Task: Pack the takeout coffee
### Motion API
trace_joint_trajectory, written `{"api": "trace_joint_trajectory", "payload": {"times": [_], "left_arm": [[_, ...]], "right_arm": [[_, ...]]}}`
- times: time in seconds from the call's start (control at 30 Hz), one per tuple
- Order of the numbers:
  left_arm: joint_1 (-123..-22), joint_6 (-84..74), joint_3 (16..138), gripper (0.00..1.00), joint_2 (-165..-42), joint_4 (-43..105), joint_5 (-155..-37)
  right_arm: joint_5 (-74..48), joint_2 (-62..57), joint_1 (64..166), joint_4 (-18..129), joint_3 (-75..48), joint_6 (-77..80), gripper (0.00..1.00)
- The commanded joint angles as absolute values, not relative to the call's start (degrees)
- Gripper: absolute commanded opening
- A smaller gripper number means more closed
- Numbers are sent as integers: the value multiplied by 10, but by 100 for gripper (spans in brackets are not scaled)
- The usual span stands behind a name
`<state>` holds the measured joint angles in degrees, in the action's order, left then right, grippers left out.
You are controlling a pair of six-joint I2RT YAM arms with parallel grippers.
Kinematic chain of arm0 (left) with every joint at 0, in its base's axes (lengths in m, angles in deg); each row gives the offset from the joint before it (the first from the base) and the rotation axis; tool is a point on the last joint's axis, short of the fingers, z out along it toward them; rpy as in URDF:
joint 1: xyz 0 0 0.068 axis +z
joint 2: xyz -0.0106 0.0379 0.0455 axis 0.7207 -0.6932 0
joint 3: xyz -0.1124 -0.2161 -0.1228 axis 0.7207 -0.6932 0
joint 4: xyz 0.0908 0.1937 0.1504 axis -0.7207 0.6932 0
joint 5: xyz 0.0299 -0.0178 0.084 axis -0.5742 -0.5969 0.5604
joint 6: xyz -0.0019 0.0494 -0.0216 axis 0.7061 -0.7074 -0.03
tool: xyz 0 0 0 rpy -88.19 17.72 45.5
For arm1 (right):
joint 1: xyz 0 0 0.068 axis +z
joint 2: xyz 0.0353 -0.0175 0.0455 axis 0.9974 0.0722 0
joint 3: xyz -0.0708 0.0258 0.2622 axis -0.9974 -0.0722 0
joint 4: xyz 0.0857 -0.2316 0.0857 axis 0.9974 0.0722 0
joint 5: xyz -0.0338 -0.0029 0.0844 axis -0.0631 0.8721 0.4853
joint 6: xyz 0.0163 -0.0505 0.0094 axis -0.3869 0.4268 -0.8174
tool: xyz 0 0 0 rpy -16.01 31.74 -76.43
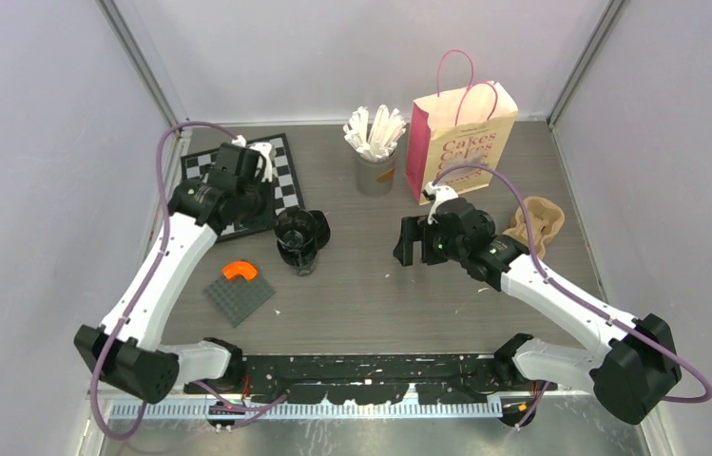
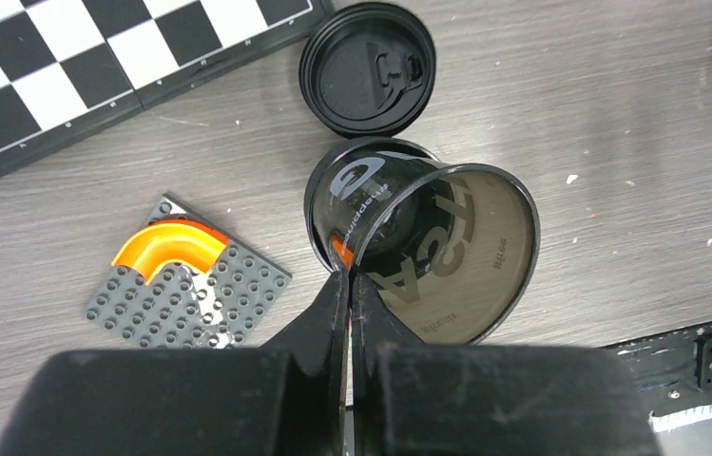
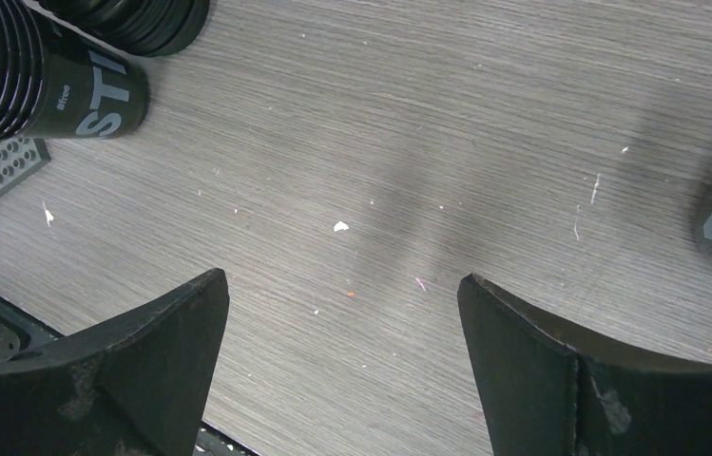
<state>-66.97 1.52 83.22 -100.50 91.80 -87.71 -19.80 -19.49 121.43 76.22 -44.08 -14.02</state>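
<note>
Left wrist view: the left claw (image 2: 350, 283) is pinching shut on the near rim of the tilted cup (image 2: 447, 256), a lid (image 2: 368, 68) lying just beyond it and open table stretching to the claw's right

Right wrist view: the right claw (image 3: 342, 277) is gaping wide and holding nothing, with bare table under it and the cup sitting well off past its left finger

Top view alone is showing the bag (image 1: 461, 142) standing just behind the right claw
</note>
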Motion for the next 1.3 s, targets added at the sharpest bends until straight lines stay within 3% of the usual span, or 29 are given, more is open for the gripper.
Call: {"api": "trace_joint_trajectory", "payload": {"times": [0.0, 0.53, 0.83, 1.27], "left_arm": [[-666, 24, 861, 0, -960, 917, -876], [-682, 59, 862, 0, -926, 882, -1012], [-811, 91, 855, 0, -980, 829, -961], [-889, 183, 747, 0, -1082, 599, -1009]], "right_arm": [[-227, -205, 1217, 741, -436, -133, 94], [-274, -217, 1217, 748, -435, -144, 94], [-391, -257, 1216, 833, -390, -191, 94], [-429, -426, 1216, 897, -387, -184, 94]]}}
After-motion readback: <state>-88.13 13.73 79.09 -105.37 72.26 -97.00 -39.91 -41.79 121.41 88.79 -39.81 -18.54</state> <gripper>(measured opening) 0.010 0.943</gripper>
